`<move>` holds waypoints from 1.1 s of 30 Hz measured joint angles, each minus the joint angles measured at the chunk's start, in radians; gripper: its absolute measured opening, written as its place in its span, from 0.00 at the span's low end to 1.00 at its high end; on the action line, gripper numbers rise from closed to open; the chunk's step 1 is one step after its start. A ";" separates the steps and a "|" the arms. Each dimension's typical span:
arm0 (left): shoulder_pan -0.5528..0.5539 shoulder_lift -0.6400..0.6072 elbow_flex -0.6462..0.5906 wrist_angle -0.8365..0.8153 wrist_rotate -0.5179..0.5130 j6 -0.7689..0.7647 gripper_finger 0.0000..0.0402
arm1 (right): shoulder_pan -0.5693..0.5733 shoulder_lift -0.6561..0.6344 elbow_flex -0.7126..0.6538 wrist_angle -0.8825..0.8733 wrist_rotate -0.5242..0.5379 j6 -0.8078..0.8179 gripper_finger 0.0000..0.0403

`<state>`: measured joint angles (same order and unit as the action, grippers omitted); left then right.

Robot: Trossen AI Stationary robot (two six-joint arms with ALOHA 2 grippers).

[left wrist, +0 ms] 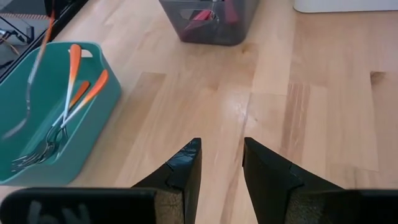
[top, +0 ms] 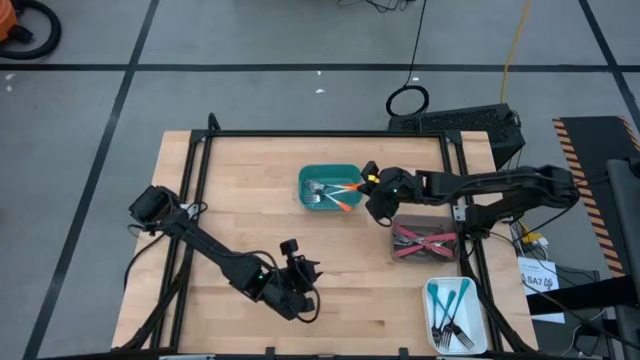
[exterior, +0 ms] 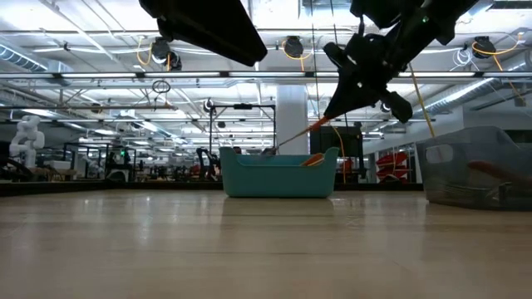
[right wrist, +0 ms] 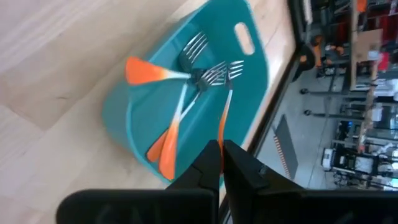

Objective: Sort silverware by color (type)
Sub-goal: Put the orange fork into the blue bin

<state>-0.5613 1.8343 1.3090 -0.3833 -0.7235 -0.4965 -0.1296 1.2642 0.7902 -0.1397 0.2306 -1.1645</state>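
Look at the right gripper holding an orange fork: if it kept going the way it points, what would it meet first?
The right gripper, shut on an orange-handled fork, points down into the teal bin. It would probably meet the orange forks lying there first, though depth is unclear.

A wooden table (top: 250,200) carries a teal bin (top: 310,200), a dark bin (top: 400,252) and a white bin (top: 478,300).

My right pincer (right wrist: 221,163) pinches one orange-handled fork (right wrist: 225,112) tilted over the teal bin (top: 305,180), where three orange forks (left wrist: 78,93) lie. Red forks (top: 425,240) fill the grey bin; teal forks (top: 450,305) the white.
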 joint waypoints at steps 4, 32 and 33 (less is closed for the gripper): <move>0.001 0.000 0.000 0.005 0.000 -0.001 0.29 | -0.012 0.031 0.000 -0.002 0.000 0.000 0.01; 0.002 0.000 0.000 0.022 0.001 -0.006 0.29 | -0.014 0.105 0.000 0.058 0.003 -0.105 0.01; 0.002 0.000 0.000 0.023 0.001 -0.006 0.29 | -0.014 0.109 0.000 0.064 0.003 -0.111 0.01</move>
<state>-0.5589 1.8347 1.3090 -0.3602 -0.7227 -0.5030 -0.1440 1.3732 0.7906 -0.0761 0.2337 -1.2753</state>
